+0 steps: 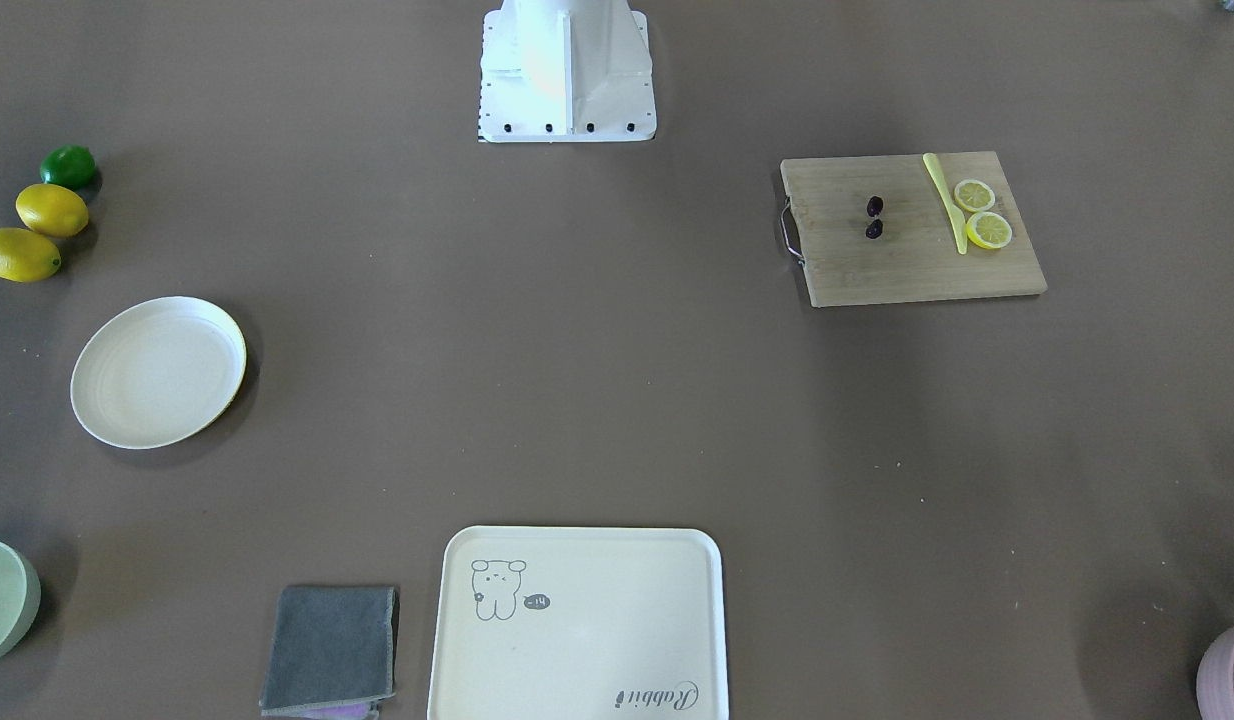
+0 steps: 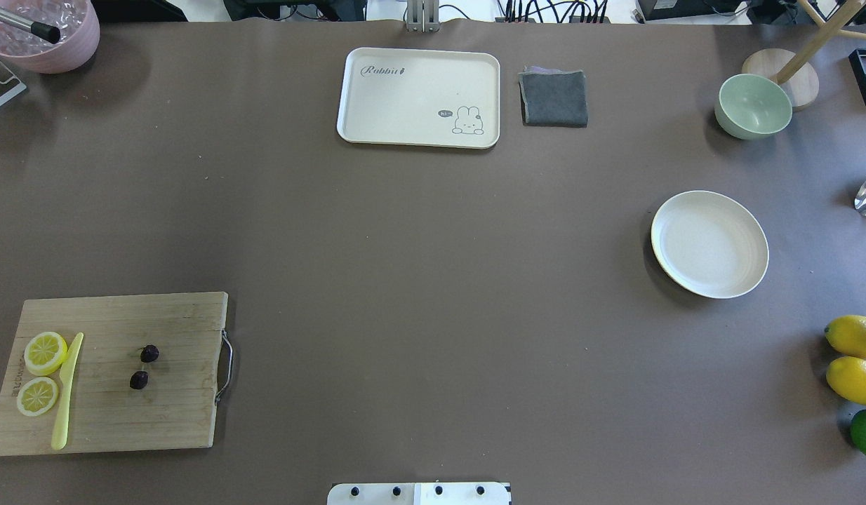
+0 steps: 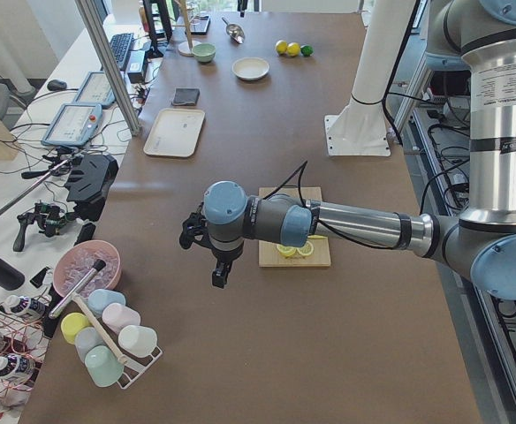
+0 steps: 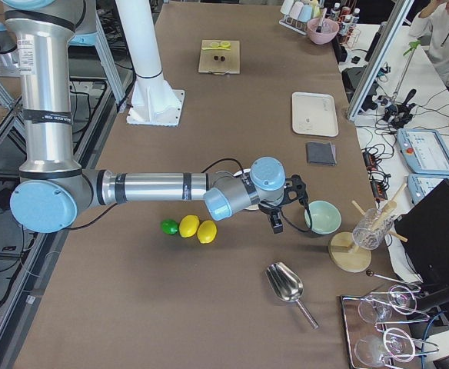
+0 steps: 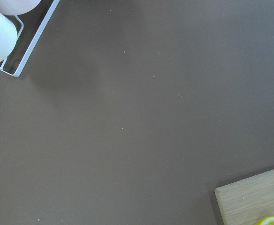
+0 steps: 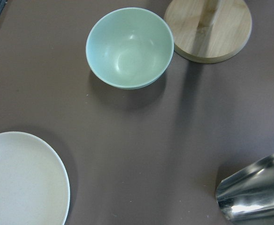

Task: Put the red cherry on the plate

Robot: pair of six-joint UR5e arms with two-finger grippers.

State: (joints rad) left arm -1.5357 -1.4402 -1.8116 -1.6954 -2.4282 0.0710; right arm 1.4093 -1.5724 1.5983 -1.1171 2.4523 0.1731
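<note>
The red cherry (image 2: pixel 144 367), two tiny dark fruits, lies on a wooden cutting board (image 2: pixel 166 421) at the table's left near side, also seen as the red cherry (image 1: pixel 874 218). The plate (image 2: pixel 709 243) is round, cream-white and holds nothing; it sits at the right, and its rim shows in the right wrist view as the plate (image 6: pixel 19 178). My left gripper (image 3: pixel 218 265) hangs above bare table beyond the board's lemon end; I cannot tell whether it is open. My right gripper (image 4: pixel 275 221) hovers between plate and green bowl; its state is also unclear.
Two lemon slices (image 2: pixel 43 353) and a yellow knife (image 2: pixel 67 393) share the board. Cream tray (image 2: pixel 419 98) and grey cloth (image 2: pixel 554 98) sit at the far side, green bowl (image 2: pixel 753 105) far right, lemons and lime (image 2: pixel 857 379) near right, metal scoop (image 6: pixel 254 197), cup rack (image 3: pixel 108 340).
</note>
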